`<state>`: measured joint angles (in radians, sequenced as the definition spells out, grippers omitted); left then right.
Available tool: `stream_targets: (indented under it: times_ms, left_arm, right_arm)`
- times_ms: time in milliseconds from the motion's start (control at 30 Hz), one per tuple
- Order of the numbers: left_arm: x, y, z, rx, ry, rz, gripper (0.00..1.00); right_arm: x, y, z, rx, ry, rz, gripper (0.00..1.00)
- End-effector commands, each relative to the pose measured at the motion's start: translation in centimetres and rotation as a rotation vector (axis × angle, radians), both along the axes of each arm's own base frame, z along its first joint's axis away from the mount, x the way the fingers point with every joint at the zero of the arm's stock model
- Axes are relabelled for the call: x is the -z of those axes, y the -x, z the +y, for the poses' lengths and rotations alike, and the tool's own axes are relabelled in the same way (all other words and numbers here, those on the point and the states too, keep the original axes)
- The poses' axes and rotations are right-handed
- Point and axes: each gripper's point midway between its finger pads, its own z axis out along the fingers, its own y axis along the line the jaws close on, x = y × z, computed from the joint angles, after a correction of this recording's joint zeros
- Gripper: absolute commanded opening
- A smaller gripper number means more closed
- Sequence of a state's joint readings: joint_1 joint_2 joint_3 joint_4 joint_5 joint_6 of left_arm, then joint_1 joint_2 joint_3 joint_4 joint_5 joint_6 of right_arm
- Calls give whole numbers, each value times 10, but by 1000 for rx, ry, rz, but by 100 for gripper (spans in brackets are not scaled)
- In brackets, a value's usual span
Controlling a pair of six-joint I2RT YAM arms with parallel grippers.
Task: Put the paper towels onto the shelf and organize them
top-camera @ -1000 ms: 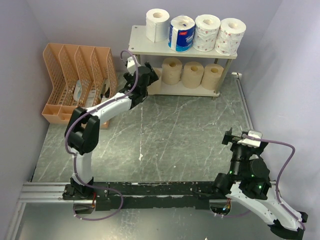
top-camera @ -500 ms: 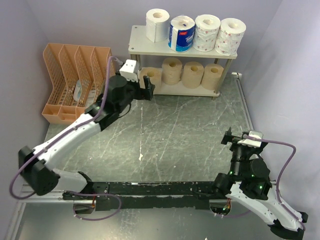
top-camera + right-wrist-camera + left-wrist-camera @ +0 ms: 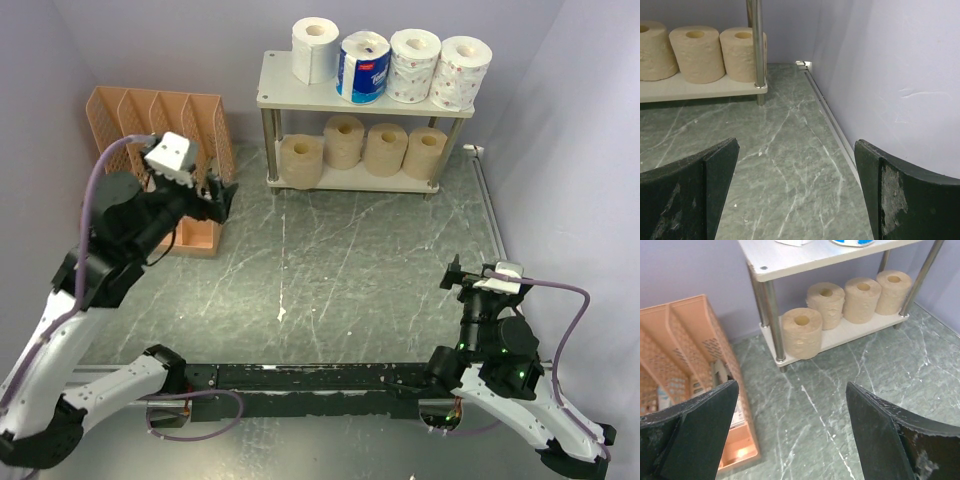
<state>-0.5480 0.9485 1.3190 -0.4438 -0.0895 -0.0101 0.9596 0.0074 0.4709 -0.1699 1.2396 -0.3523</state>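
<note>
The shelf [image 3: 290,98] stands at the back. Its upper board carries a white roll [image 3: 316,48], a blue-wrapped roll [image 3: 363,66] and two pink-printed rolls [image 3: 414,63]. Several tan paper towels [image 3: 344,141] stand upright in a row on the lower board, the leftmost [image 3: 801,332] near the left leg. My left gripper [image 3: 218,195] hovers open and empty in front of the orange organizer, well left of the shelf [image 3: 790,257]. My right gripper [image 3: 456,277] hovers open and empty at the right, facing the shelf's right end [image 3: 690,89].
An orange mesh file organizer [image 3: 150,160] with some papers stands by the left wall, below and to the left of my left gripper [image 3: 792,435]. The right wall and a floor rail [image 3: 832,120] run close beside my right gripper [image 3: 796,190]. The green marble tabletop [image 3: 350,270] lies between the arms.
My left arm has pulled back from the shelf's lower left, swinging left and nearer, with its jaws still open. The leftmost tan roll stays on the lower board. The right arm has not moved.
</note>
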Motion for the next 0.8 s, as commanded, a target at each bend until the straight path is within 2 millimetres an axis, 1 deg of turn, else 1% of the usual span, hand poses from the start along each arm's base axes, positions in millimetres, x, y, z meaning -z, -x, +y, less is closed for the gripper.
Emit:
stream_targets:
  times_ms: [0, 67, 133, 167, 200, 267, 400, 433, 467, 500, 533, 567, 600, 667, 733, 767]
  left_arm:
    - [17, 21, 30, -38, -72, 40, 97]
    - [33, 27, 42, -59, -79, 75, 95]
    - [60, 34, 55, -89, -70, 156, 95]
    - [71, 39, 57, -82, -68, 184, 91]
    - [76, 42, 63, -97, -59, 189, 89]
    - [82, 47, 72, -134, -40, 201, 90]
    - [89, 50, 89, -200, 4, 205, 97]
    - [94, 50, 92, -211, 21, 210, 97]
    - [104, 50, 95, -228, 41, 232, 97]
    - [112, 50, 99, -247, 59, 253, 98]
    - [118, 49, 101, -260, 83, 267, 98]
    - [120, 50, 105, -283, 104, 284, 98]
    - [121, 49, 108, -294, 117, 293, 99]
    - [123, 45, 111, -299, 147, 299, 99]
    - [126, 41, 113, -301, 164, 314, 98]
    - [128, 39, 120, -325, 171, 323, 98]
  right_arm:
    - [-1, 0, 2, -19, -12, -10, 100]
    - [-1, -1, 3, -23, -6, -10, 100]
    - [-1, -1, 4, -23, -1, -11, 100]
    - [-1, -1, 4, -23, -2, -11, 100]
    - [-1, -1, 4, -26, -2, -11, 100]
    - [-1, -2, 6, -39, -4, -11, 100]
    - [-1, -2, 6, -36, 8, -13, 100]
    - [-1, -3, 8, -38, 22, -8, 100]
    - [2, -4, 9, -31, 35, 8, 100]
    - [4, -6, 8, -4, 50, 28, 100]
    - [6, -5, 4, 58, 51, 44, 100]
    - [8, -4, -2, 135, 58, 66, 100]
    - [11, -4, -3, 197, 86, 98, 100]
    - [13, -3, -5, 253, 125, 134, 100]
    - [11, -5, -2, 199, 122, 126, 100]
    - [11, -5, -1, 160, 100, 112, 100]
